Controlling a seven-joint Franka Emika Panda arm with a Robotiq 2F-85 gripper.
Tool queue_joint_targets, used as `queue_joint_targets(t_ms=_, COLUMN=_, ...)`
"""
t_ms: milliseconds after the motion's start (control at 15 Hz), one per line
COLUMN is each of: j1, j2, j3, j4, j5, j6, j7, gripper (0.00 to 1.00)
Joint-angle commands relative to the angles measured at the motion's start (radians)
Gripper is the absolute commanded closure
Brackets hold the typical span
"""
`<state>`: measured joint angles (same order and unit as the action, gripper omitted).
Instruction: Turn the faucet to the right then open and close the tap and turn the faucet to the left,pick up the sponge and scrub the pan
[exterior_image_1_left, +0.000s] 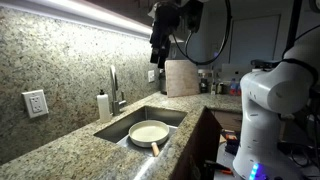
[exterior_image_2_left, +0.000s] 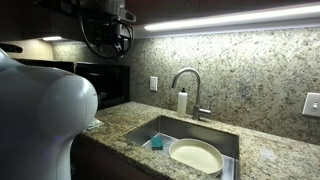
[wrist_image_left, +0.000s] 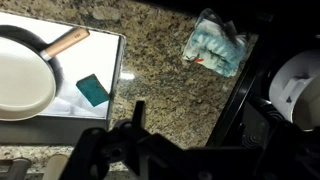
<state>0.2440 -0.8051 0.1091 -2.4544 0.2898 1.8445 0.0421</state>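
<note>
The silver gooseneck faucet (exterior_image_1_left: 113, 84) (exterior_image_2_left: 188, 84) rises behind the sink, its spout arching over the basin. The cream pan (exterior_image_1_left: 149, 132) (exterior_image_2_left: 196, 156) (wrist_image_left: 20, 78) lies in the sink, its tan handle (wrist_image_left: 66, 42) pointing away from the faucet wall. The teal sponge (exterior_image_2_left: 157, 143) (wrist_image_left: 92, 89) rests on the sink floor beside the pan. My gripper (exterior_image_1_left: 158, 50) (wrist_image_left: 188, 112) hangs high above the granite counter, to the side of the sink. It is open with nothing between its fingers (wrist_image_left: 138, 113). It is far from all three things.
A white soap bottle (exterior_image_1_left: 103, 105) (exterior_image_2_left: 182, 101) stands next to the faucet. A crumpled plastic bag (wrist_image_left: 215, 46) lies on the counter under my wrist. A wooden board (exterior_image_1_left: 182, 77) leans at the back wall. A microwave (exterior_image_2_left: 100, 85) sits on the counter. The robot's white base (exterior_image_1_left: 275, 100) stands by the counter edge.
</note>
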Motion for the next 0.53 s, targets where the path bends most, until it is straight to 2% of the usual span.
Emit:
queue_joint_targets(t_ms=0, j1=-0.019, j2=0.0, j3=0.012, j4=0.004, j5=0.01, j6=-0.007, j7=-0.01, gripper=0.0)
queue_joint_targets(t_ms=67, j1=-0.019, j2=0.0, j3=0.012, j4=0.004, j5=0.01, j6=-0.007, j7=-0.01, gripper=0.0)
queue_joint_targets(t_ms=133, j1=-0.051, j2=-0.017, j3=0.054, j4=-0.036, j5=-0.013, j6=0.073, j7=0.043, gripper=0.0)
queue_joint_targets(t_ms=400, j1=-0.089, j2=0.013, j3=0.155, j4=-0.171, j5=-0.011, j6=0.426, j7=0.155, gripper=0.0)
queue_joint_targets(t_ms=467, j1=-0.117, j2=0.025, j3=0.204, j4=-0.203, j5=0.009, j6=0.51, j7=0.174, gripper=0.0)
